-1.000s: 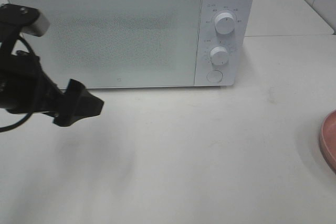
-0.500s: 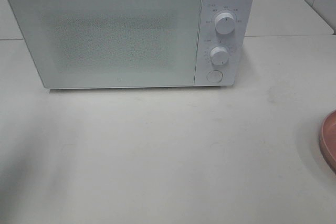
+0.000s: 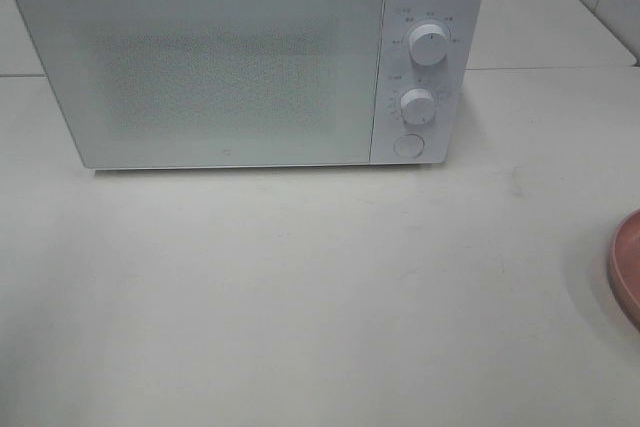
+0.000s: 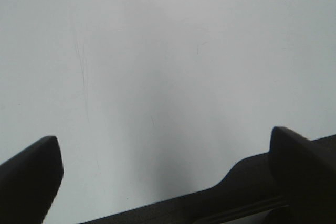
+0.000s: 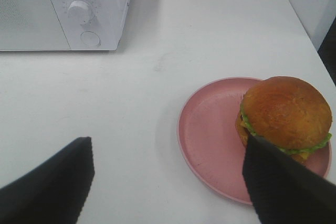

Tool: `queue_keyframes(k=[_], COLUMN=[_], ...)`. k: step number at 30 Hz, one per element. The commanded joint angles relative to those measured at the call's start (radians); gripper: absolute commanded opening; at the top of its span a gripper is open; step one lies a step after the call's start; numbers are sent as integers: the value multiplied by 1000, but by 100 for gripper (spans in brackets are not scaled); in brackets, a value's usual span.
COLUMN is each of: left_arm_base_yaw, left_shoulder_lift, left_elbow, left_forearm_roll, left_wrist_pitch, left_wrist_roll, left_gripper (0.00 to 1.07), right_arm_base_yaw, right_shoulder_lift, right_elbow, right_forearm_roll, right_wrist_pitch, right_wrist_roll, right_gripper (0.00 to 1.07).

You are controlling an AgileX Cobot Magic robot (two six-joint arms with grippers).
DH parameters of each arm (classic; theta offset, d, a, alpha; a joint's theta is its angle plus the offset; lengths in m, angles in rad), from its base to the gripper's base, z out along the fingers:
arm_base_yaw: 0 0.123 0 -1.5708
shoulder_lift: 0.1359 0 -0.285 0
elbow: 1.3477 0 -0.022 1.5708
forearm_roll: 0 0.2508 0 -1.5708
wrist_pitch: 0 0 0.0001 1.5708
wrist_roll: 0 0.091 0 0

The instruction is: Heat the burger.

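Note:
The burger (image 5: 286,114), with a golden-brown bun and green lettuce, sits on the right side of a pink plate (image 5: 210,140) in the right wrist view. My right gripper (image 5: 168,187) is open and empty, held above the table near the plate, with one finger (image 5: 283,187) overlapping the burger's near edge. My left gripper (image 4: 168,177) is open and empty over bare white table. In the exterior high view only the plate's edge (image 3: 625,267) shows at the far right. The burger and both grippers are out of that view.
A white microwave (image 3: 240,57) stands at the back of the table with its door shut, two dials (image 3: 428,44) and a round button (image 3: 407,145) on its right panel. It also shows in the right wrist view (image 5: 52,9). The white table (image 3: 320,307) spreads in front.
One second ago the left arm was at the left of the exterior high view. It has drawn back out of that view. The microwave and plate have not moved.

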Motion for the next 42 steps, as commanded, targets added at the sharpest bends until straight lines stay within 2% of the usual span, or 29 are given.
queue_keyframes(k=[1,3,4,8,23,26,28,29,30,31,32,42], left_arm_base_yaw=[3,3,3,3,11,59,124,124,170,170,207,218], left_shoulder_lift=[-115,-141,-187,-264,-315,-387,-489,-489,-548,-548,-598,-598], left_elbow=[60,84,121,129,129,129,129,129,129,129,129,129], left_forearm_roll=[-2,-2,-4,-9,3,5,5,5,5,5,5,4], left_wrist_pitch=[55,62,38,24,24,24,23,23,23,23,23,23], left_wrist_roll=[10,9,-13,-52,-54,-54,-54,-54,-54,-54,-54,-54], left_gripper=[100,100,100,100,100,100,100,100,100,100,100,100], right_arm_base_yaw=[-6,-6,-6,-6,-6,-6,-6,-6,-6,-6,-6,-6], right_shoulder_lift=[-33,-33,-33,-33,-33,-33,-33,-33,-33,-33,-33,-27], right_elbow=[1,1,1,1,1,1,1,1,1,1,1,1], right_forearm_roll=[-5,-5,-5,-5,-5,-5,-5,-5,-5,-5,-5,-5], right_wrist_pitch=[-1,-1,-1,-1,-1,-1,-1,-1,-1,-1,-1,-1], right_wrist_roll=[3,3,3,3,3,3,3,3,3,3,3,2], right_gripper=[76,76,76,76,76,76,76,76,76,76,76,76])
